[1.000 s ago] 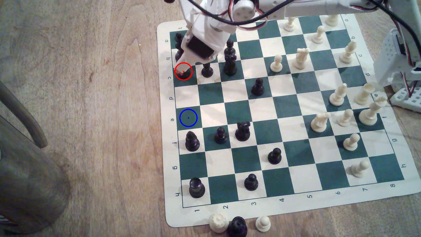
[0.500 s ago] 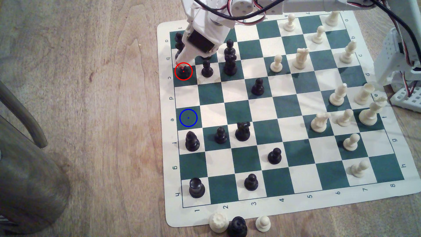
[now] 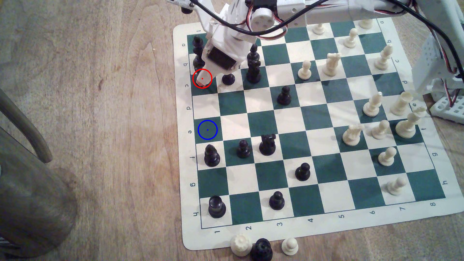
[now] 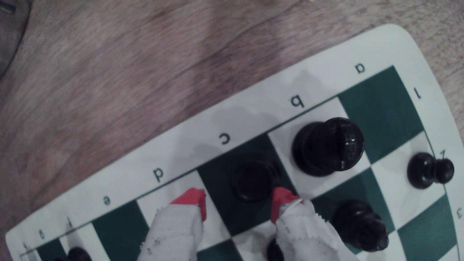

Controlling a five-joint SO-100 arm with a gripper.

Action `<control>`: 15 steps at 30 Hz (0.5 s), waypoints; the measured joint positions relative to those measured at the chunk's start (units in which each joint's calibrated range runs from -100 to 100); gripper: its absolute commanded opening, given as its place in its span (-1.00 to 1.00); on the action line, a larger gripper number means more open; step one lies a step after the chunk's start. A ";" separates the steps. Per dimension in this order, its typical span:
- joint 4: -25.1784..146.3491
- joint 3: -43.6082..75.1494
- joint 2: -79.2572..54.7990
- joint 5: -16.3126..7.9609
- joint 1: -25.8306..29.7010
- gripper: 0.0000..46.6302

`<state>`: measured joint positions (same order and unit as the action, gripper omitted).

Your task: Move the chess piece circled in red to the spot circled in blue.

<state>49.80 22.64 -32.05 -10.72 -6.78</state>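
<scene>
In the exterior view the pincer (image 3: 202, 81) sits low inside the red ring on the dark green c-file square at the board's edge, its white body covering the black rook, which I take to be beneath it. The blue-ringed square (image 3: 207, 129) lies two squares nearer the camera along the same edge file, bare. A black pawn (image 3: 228, 79) stands just beside the pincer on the exterior view's right, and a black bishop (image 3: 211, 156) sits right after the target.

In the wrist view the black rook (image 4: 254, 178) stands upright on its green square, the red fingertips (image 4: 278, 200) spread apart at either side, released and seemingly not yet touching, though blur hides the contact. To grip well, sink further, centre the crown, then close squarely. A tall black piece (image 4: 326, 148) crowds the neighbouring square.
</scene>
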 measured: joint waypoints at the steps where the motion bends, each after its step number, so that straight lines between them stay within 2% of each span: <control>1: -0.40 0.00 0.00 0.00 0.00 -0.38; 15: -2.71 0.00 -0.42 0.44 0.00 -0.39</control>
<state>47.09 22.64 -32.47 -10.28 -6.78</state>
